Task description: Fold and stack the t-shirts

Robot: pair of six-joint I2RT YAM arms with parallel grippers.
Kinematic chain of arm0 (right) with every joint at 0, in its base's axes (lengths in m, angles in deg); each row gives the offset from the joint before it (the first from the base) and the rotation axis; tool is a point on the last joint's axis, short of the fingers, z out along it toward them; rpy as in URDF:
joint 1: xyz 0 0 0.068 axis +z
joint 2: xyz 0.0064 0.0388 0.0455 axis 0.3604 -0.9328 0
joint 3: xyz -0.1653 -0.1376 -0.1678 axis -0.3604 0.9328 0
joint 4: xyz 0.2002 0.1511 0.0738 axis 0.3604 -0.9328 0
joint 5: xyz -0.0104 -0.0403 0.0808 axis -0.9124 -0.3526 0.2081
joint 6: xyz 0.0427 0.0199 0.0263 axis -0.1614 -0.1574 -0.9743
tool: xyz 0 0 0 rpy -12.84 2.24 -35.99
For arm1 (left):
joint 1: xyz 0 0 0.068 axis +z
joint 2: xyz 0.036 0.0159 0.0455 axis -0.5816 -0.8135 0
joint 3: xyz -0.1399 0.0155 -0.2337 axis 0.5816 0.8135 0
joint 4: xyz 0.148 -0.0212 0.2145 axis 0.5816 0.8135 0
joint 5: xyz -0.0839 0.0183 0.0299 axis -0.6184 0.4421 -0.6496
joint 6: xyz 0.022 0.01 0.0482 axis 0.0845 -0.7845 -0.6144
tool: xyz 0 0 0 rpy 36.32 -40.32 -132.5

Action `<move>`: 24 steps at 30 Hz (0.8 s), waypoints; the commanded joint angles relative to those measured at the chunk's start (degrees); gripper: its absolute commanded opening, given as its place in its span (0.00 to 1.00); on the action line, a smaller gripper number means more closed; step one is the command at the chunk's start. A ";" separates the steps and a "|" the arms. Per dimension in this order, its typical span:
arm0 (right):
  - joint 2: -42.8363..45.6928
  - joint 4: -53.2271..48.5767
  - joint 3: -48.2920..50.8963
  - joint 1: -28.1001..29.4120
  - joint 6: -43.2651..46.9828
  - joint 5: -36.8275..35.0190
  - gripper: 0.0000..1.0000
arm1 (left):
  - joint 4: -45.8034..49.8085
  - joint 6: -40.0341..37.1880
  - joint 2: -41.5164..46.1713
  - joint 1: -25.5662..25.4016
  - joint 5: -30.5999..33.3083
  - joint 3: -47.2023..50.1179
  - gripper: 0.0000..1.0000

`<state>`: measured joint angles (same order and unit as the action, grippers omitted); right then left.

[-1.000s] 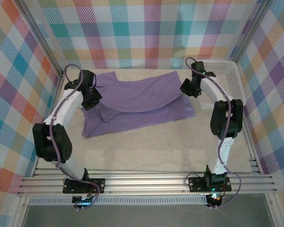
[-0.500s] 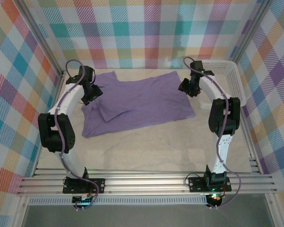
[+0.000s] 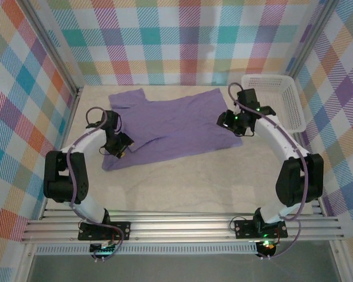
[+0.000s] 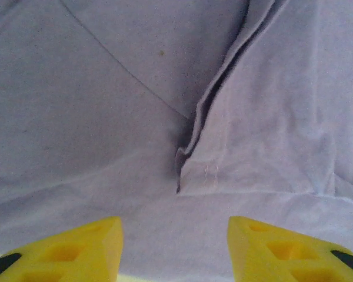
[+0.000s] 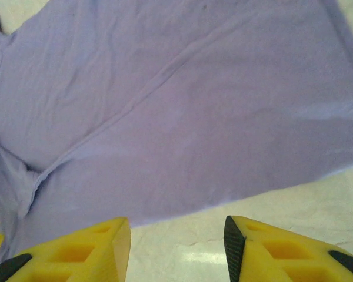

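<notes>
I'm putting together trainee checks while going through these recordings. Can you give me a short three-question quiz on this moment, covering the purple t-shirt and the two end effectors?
1. True or false: the lavender-purple short-sleeved fabric t-shirt lies inside the white plastic lattice basket.
2. The left end effector is: A) shut on the t-shirt; B) open over the t-shirt; C) open over the basket.
3. Fill in: the open right end effector sits at the t-shirt's edge nearer the ____.
Key: 1 false; 2 B; 3 basket.
</notes>
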<state>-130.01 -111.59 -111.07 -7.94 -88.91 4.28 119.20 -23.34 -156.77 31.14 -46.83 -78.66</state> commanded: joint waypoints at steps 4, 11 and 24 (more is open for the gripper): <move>2.35 2.61 2.53 1.97 -2.14 4.42 0.47 | -8.16 2.45 -3.12 -0.55 -2.33 0.28 0.37; 3.40 1.51 2.01 2.54 -2.07 4.03 0.47 | -3.88 -0.17 -5.51 -0.50 0.68 -1.76 0.33; 3.74 1.70 2.68 3.01 -2.59 4.34 0.47 | -8.55 -0.90 -7.23 -1.12 1.05 -1.85 0.26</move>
<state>-127.89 -110.30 -109.04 -5.31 -91.05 7.65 112.38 -24.15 -163.06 30.68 -45.26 -79.17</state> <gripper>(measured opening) 0.466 0.272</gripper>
